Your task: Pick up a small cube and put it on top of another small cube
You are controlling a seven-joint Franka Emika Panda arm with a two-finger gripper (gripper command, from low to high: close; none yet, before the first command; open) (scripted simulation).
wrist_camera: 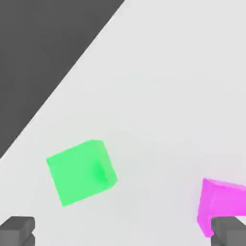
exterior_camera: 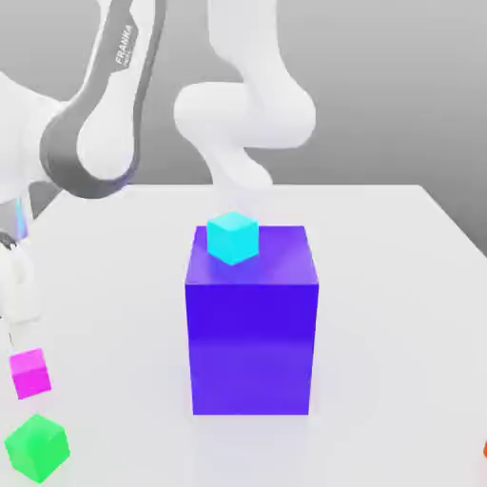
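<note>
Because its fingers are spread wide, the gripper [wrist_camera: 126, 231] hovers beside the magenta cube [exterior_camera: 30, 372], apparently lining up to straddle it.

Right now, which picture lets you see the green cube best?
The hand view: the green cube sits whole and big on the white table, near the pink cube. In the exterior view it is small, down in the left corner.

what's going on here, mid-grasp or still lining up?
Lining up, by the look of it. The Franka's gripper hangs low at the exterior view's left, over the magenta cube, its jaws open. That cube sits on the table near one jaw, ungrasped, with the green cube beside it. The cyan cube sits atop the big blue block.
</note>
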